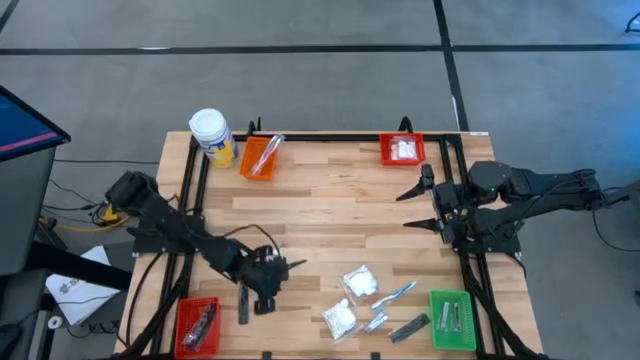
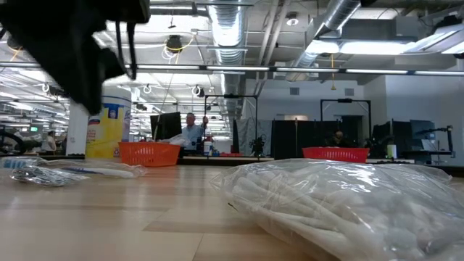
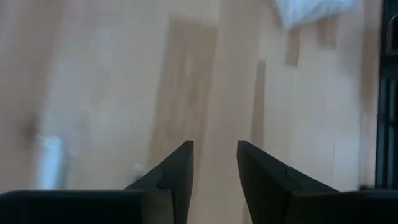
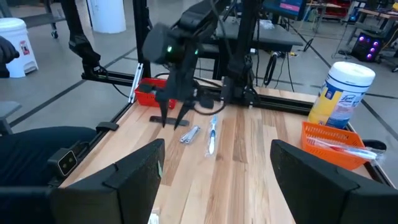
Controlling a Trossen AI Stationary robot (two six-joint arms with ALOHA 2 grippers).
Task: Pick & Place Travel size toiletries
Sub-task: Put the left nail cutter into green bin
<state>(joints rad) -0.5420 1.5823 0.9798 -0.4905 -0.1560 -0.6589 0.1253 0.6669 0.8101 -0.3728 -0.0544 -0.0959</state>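
My left gripper (image 1: pixel 270 285) hangs over the table's near-left part, fingers slightly apart and empty — a dark grey flat bar (image 1: pixel 243 305) lies just beside it, near the red bin (image 1: pixel 197 326). Bare wood opens toward the white packets (image 1: pixel 359 281). My right gripper (image 1: pixel 425 205) waits wide open by the right edge.

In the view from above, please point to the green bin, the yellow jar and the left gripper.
green bin (image 1: pixel 436 322): high view, its left wall.
yellow jar (image 1: pixel 210 126): high view, its white cap.
left gripper (image 1: pixel 296 264): high view, between fingertips.
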